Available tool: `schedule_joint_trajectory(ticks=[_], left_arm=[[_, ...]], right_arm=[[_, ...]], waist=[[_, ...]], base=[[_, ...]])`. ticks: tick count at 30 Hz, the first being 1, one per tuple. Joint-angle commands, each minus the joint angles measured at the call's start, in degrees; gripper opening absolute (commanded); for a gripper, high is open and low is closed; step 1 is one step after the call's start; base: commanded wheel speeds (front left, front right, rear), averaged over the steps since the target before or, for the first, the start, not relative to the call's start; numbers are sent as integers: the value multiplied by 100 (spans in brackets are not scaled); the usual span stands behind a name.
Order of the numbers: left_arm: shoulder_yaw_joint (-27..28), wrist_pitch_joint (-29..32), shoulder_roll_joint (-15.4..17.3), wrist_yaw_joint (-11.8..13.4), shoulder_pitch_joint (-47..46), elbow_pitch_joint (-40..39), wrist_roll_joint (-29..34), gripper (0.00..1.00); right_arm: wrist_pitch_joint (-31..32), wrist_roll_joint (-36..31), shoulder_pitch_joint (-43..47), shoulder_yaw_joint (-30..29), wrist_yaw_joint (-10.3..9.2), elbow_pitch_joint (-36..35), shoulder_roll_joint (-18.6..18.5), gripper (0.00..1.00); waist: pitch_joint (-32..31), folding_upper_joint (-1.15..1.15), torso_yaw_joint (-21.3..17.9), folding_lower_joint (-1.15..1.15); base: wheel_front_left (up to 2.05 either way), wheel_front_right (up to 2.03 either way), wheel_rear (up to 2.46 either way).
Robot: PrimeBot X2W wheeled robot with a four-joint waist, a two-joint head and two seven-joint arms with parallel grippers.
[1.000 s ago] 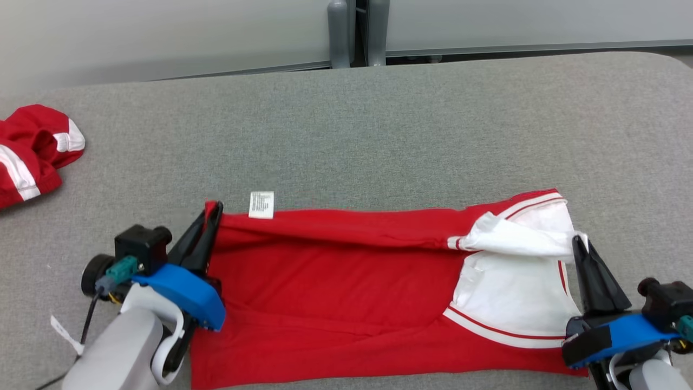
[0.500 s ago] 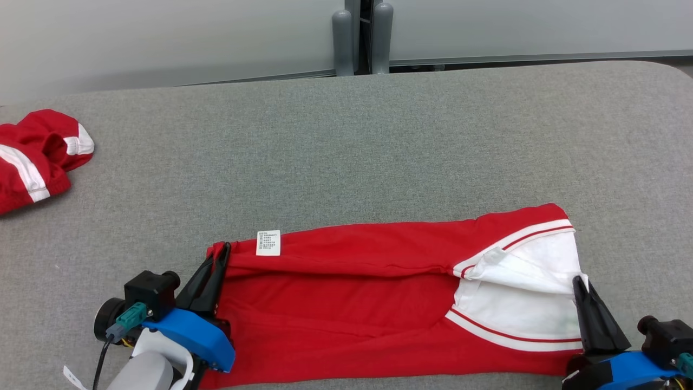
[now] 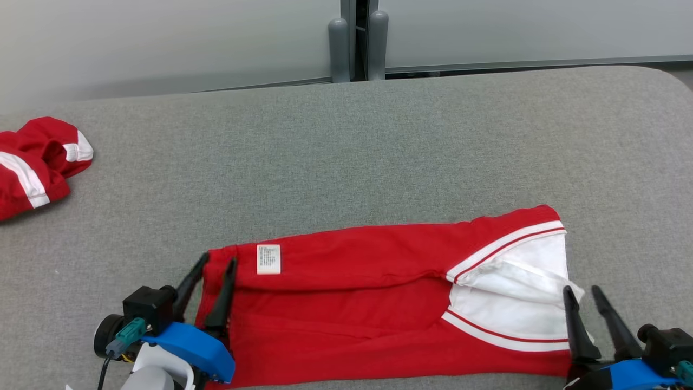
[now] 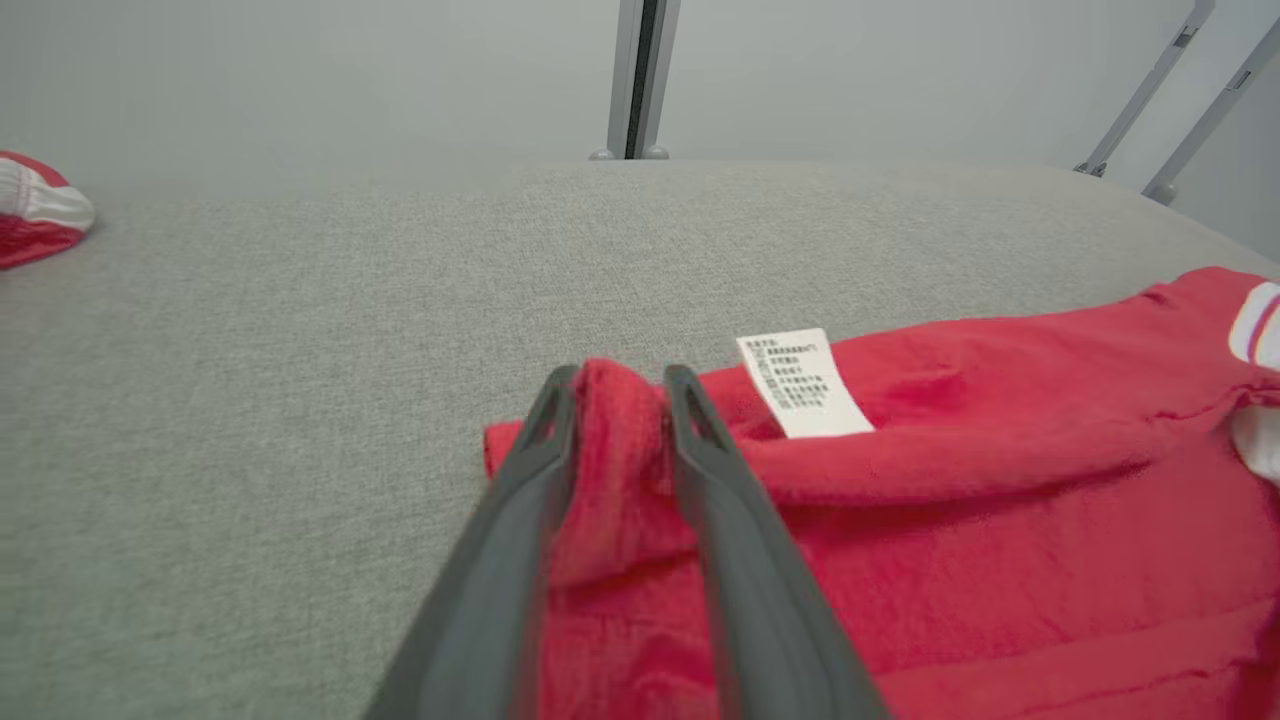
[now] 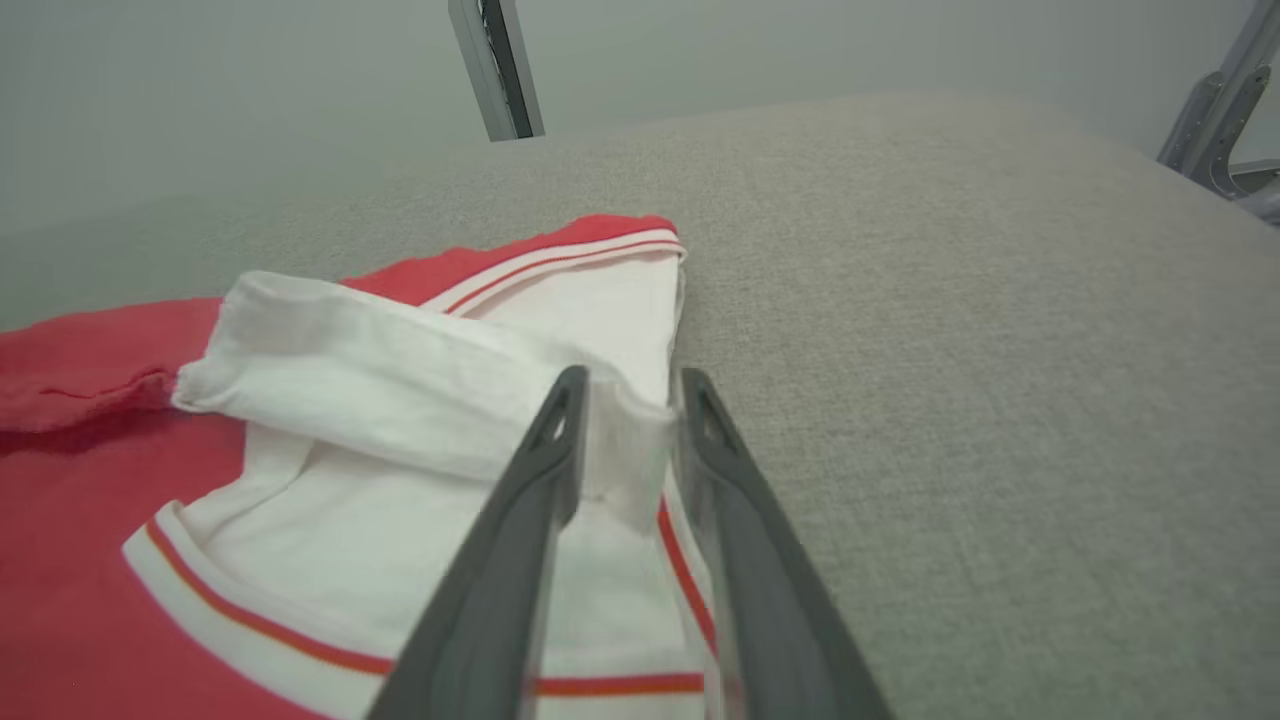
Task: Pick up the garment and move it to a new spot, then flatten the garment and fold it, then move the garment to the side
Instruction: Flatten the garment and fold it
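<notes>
The garment (image 3: pixel 352 292) is red with a white striped-trim part (image 3: pixel 520 287) at its right end and lies flat, folded lengthwise, near the front of the grey padded table (image 3: pixel 379 151). A white care label (image 3: pixel 268 259) lies on its upper left edge. My left gripper (image 3: pixel 219 259) stands open at the left corner, and in the left wrist view a red fold (image 4: pixel 615 440) sits loosely between its fingers (image 4: pixel 622 375). At the right end my right gripper (image 3: pixel 581 290) is open, with a white fold (image 5: pixel 400 370) lying between its fingers (image 5: pixel 634 378).
Another red and white garment (image 3: pixel 32 162) lies crumpled at the table's far left edge. Two grey posts (image 3: pixel 357 43) stand behind the table's back edge. Bare grey padding stretches behind and to both sides of the folded garment.
Both grippers were shut on the garment's corners and have now opened. The folded upper edge has settled flat on the table. The head camera shifted slightly.
</notes>
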Motion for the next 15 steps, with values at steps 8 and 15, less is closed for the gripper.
schedule_joint_trajectory(ticks=[8, 15], left_arm=[[764, -15, -188, 125, 455, -867, 522, 100], [1484, -14, -497, 184, 837, -1813, 1140, 100]], right_arm=[[-16, -122, -80, -204, -2, -339, -48, 100], [163, -280, -352, -281, -2, -40, -115, 100]], waist=[[-79, 0, 42, 0], [-108, 0, 125, 0]], base=[[0, 0, 0], [0, 0, 0]])
